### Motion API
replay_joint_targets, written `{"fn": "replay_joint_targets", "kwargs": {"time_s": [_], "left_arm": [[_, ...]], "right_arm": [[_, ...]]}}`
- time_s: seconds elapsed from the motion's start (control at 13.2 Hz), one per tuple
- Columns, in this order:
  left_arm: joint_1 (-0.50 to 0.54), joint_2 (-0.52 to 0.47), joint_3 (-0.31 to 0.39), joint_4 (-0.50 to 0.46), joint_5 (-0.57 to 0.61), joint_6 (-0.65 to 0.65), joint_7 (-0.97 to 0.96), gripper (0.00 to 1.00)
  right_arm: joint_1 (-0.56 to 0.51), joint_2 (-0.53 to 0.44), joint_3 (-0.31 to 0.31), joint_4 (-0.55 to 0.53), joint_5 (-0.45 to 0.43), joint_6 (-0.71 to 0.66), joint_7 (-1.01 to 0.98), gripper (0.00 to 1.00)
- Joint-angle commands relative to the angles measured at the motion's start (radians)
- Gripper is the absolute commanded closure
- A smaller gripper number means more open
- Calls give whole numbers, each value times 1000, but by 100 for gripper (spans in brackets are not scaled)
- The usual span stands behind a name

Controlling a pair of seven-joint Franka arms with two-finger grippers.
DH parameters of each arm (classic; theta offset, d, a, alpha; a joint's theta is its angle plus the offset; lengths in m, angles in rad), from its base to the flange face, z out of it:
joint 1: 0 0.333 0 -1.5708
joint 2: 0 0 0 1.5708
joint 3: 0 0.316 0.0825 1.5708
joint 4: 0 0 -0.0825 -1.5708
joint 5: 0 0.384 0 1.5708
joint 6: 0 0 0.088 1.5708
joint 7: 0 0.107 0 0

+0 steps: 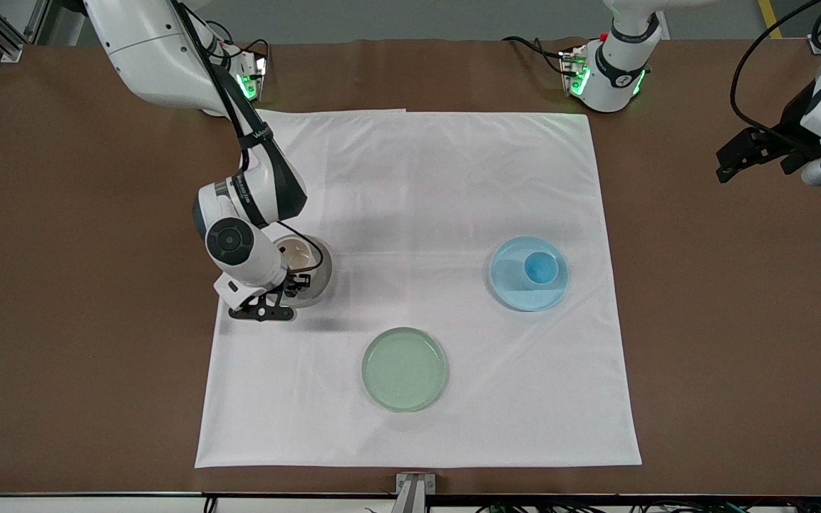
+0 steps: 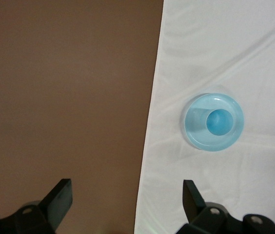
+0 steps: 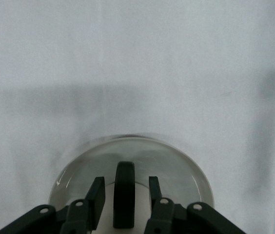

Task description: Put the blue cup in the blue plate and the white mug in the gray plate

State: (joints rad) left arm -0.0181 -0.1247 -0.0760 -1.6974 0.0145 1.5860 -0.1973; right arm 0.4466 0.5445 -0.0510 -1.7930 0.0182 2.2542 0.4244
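The blue cup point(image 1: 540, 268) stands upright in the blue plate point(image 1: 517, 292) toward the left arm's end of the cloth; both show in the left wrist view, cup point(image 2: 219, 122) in plate point(image 2: 196, 131). The white mug point(image 1: 295, 253) stands in the gray plate point(image 1: 319, 278) toward the right arm's end. My right gripper point(image 1: 288, 286) is low over the mug. In the right wrist view its open fingers point(image 3: 96, 195) straddle the dark handle point(image 3: 124, 195) with a gap on each side, over the gray plate point(image 3: 176, 165). My left gripper point(image 1: 735, 160) waits open and empty over bare table point(image 2: 126, 187).
A pale green plate point(image 1: 404, 369) lies on the white cloth point(image 1: 417, 178), nearer to the front camera than the other two plates. Brown tabletop point(image 1: 738, 320) surrounds the cloth. The right arm's wrist hides part of the mug and gray plate in the front view.
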Motion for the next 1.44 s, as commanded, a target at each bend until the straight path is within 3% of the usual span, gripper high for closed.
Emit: {"fn": "replay_joint_targets", "kwargs": {"time_s": [0.0,0.45,0.68,1.06,1.36], "left_arm": [[-28,-58,38,-57,-25,-4,30,0],[-31,-43,18,-47,-19,-28,87,0],[-28,-39,16,-31,-19,-28,120,0],[-23,-4,16,4,-19,-28,115,0],[-23,0,18,5,-18,-21,110,0]], "right_arm": [[6,-70,-6,7,5,-109,5,0],[-69,-458,-12,-11,3,-560,-16,0],[-172,-606,-13,-68,0,-653,-137,0],[-380,-663,-13,-75,-3,-683,-419,0],[-431,-660,-15,-48,-9,-676,-470,0]]}}
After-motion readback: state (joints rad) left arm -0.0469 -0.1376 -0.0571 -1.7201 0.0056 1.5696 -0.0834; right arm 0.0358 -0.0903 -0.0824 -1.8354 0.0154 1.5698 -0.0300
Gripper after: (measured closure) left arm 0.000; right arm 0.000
